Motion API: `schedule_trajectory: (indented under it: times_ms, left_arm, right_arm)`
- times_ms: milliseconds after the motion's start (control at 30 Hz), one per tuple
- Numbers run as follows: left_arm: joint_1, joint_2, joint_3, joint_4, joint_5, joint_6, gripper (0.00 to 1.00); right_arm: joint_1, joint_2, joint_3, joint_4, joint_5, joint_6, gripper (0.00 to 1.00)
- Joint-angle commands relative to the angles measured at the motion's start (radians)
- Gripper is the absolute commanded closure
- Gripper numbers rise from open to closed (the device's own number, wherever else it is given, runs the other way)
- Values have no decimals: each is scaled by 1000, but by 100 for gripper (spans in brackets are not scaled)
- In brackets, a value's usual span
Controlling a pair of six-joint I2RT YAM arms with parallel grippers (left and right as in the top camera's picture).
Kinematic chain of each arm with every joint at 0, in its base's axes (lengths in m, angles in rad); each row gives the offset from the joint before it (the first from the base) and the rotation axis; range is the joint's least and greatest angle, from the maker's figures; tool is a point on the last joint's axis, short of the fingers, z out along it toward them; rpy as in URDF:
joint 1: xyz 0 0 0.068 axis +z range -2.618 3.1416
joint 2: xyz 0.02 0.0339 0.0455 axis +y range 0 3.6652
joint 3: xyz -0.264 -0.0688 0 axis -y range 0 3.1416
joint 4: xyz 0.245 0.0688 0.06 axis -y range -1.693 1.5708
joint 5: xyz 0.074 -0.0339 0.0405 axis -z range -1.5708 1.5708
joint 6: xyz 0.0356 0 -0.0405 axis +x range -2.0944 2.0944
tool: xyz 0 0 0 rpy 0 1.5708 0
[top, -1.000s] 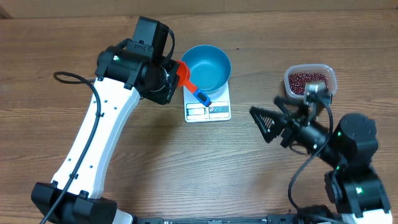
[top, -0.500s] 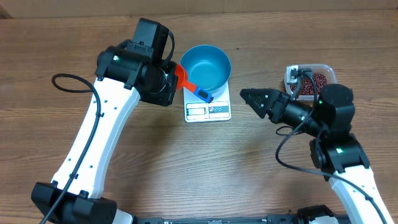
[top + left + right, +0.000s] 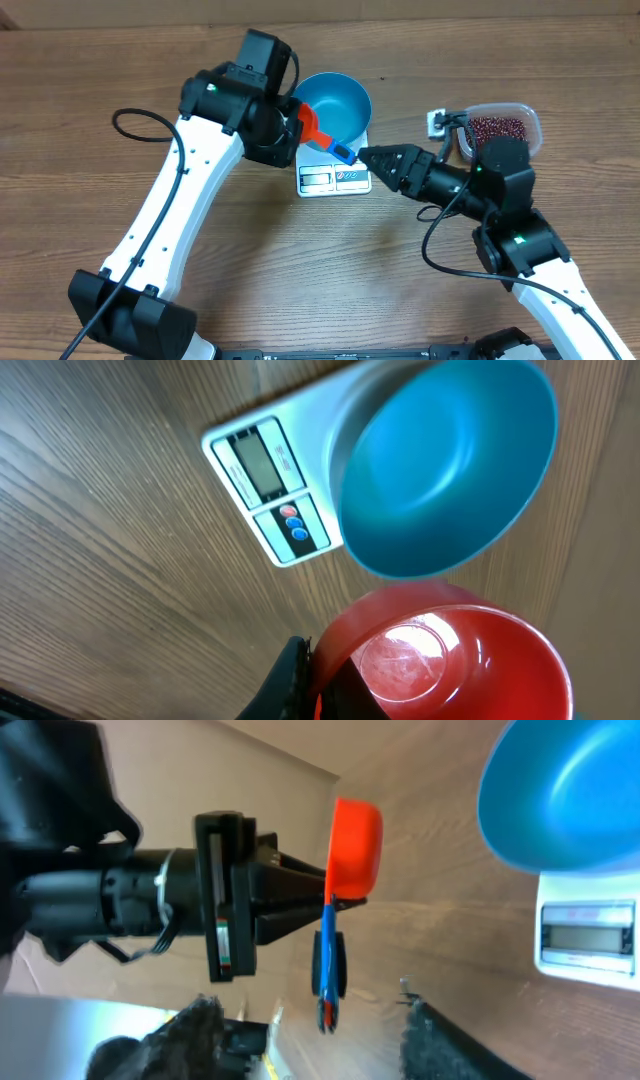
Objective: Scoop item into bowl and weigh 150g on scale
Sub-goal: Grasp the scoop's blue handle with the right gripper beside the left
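Overhead, the right fingers (image 3: pixel 372 157) stand apart with nothing between them, their tips just beside the blue handle end of the orange scoop (image 3: pixel 312 128). The right wrist view shows that handle tip just ahead of the gap, untouched. The left fingers (image 3: pixel 296 128) are clamped tight on the scoop near its cup, beside the rim of the blue bowl (image 3: pixel 340 98). The bowl sits on the white scale (image 3: pixel 330 180). The beans (image 3: pixel 495 126) lie in a clear tub (image 3: pixel 537 128) on the counter (image 3: pixel 330 265), well apart from the bowl.
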Motion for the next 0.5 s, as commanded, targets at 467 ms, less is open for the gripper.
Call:
schedule_trajectory:
  times_ms: [467]
  left_arm:
    - [-77,11,0,24,26,-32,96]
  right_arm:
    - [88,34,21,27,132,78,59]
